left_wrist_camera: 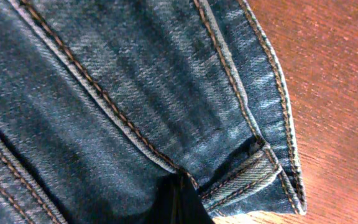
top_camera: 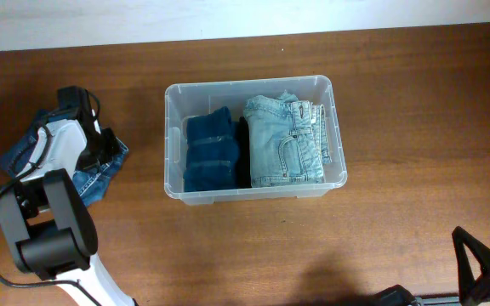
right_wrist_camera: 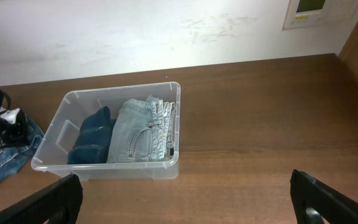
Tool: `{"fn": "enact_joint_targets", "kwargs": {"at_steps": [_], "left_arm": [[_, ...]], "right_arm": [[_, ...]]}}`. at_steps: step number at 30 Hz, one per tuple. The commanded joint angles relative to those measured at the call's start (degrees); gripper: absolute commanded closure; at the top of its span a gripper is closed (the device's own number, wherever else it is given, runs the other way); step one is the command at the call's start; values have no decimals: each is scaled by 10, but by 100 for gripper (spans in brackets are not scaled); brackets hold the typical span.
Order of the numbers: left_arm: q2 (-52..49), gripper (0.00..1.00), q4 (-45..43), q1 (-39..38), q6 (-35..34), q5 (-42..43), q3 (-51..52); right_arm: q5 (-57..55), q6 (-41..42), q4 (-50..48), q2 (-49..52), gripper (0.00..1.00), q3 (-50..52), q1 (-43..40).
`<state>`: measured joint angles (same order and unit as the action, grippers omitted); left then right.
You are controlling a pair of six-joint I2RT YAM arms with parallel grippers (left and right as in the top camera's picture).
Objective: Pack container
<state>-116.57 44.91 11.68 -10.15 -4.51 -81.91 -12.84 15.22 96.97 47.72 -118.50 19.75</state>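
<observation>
The clear plastic container [top_camera: 249, 82] stands mid-table; it also shows in the right wrist view [right_wrist_camera: 104, 168]. Inside lie folded dark blue jeans [top_camera: 211, 153] on the left and folded light blue jeans [top_camera: 286, 140] on the right. A third pair, loose blue jeans [top_camera: 100, 180], lies on the table at the far left. My left gripper [top_camera: 107, 149] is down on them. In the left wrist view denim [left_wrist_camera: 135, 93] fills the frame and the fingers [left_wrist_camera: 179, 202] are together with fabric bunched at their tips. My right gripper [right_wrist_camera: 185, 190] is wide open and empty, near the front right corner [top_camera: 481, 270].
Bare brown wood table [top_camera: 398, 127] lies right of and in front of the container. A white wall [right_wrist_camera: 166, 31] runs along the table's far edge. The left arm's black moving part shows at the front left.
</observation>
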Motion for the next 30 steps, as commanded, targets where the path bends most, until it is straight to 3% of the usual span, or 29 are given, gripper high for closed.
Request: {"fn": "enact_joint_targets", "kwargs": {"at_steps": [1,12,19,20,23,24,25,26,30], "left_arm": [[29,100,38,5,-5,7,-5],[198,100,91,57,-10,2,-22],[209,99,111,136,-72,6,-17],[209,94,112,148,-72,8,-14],[209,54,113,177,-72,9,-10],[209,25,114,186,-71,9,-9],[209,8,114,193,-71,9,-9],[209,1,113,198,-69,10,-9],[208,1,101,215,-37,38,-6]], "right_arm": [[-9,2,3,-2,1,0,0],[-9,2,3,-2,2,0,0],[-9,2,3,-2,1,0,0],[-9,2,3,-2,1,0,0],[-9,2,3,-2,1,0,0],[-9,2,3,-2,1,0,0],[-9,2,3,-2,1,0,0],[-9,2,3,-2,1,0,0],[-9,2,3,-2,1,0,0]]}}
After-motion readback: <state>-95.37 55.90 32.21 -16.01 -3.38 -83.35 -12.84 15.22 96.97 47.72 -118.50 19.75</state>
